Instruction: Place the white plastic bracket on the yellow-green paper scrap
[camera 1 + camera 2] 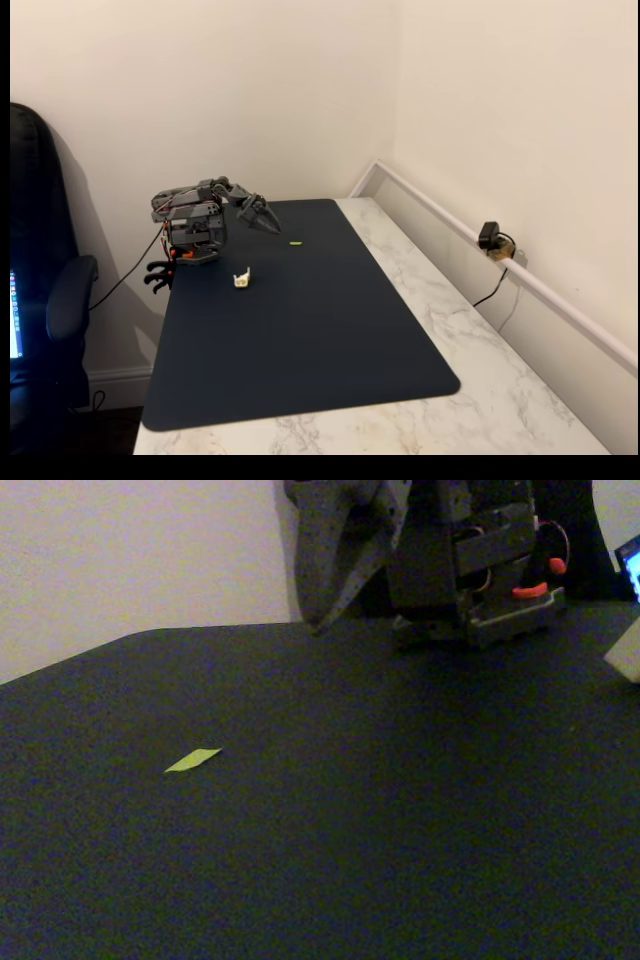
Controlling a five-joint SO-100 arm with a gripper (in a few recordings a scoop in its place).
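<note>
Inspection runs left to right across the wider fixed view. The arm (195, 218) sits folded at the back-left edge of the dark mat (310, 350), its base off the working area, which leaves the mat free for the two small items. The hand (262, 220) hangs just above the mat's rear edge, pointing down and to the right, holding nothing. Its fingers (345, 550) appear drawn together to a point in both fixed views, though the close view cuts off their upper part, so this is a judgement.

The white plastic bracket (242, 278) lies on the mat in front of the arm's base, apart from the hand and untouched. It rests loose, probably within easy reach for a downward grasp.

Further right, the yellow-green paper scrap (296, 243) lies flat on the mat, well apart from the bracket. In the close fixed view the scrap (193, 760) is a thin sliver with bare mat all round it.

The mat lies on a marble-patterned bench (500, 400). Judgement: the task has not begun; the bracket is not yet picked up.
</note>
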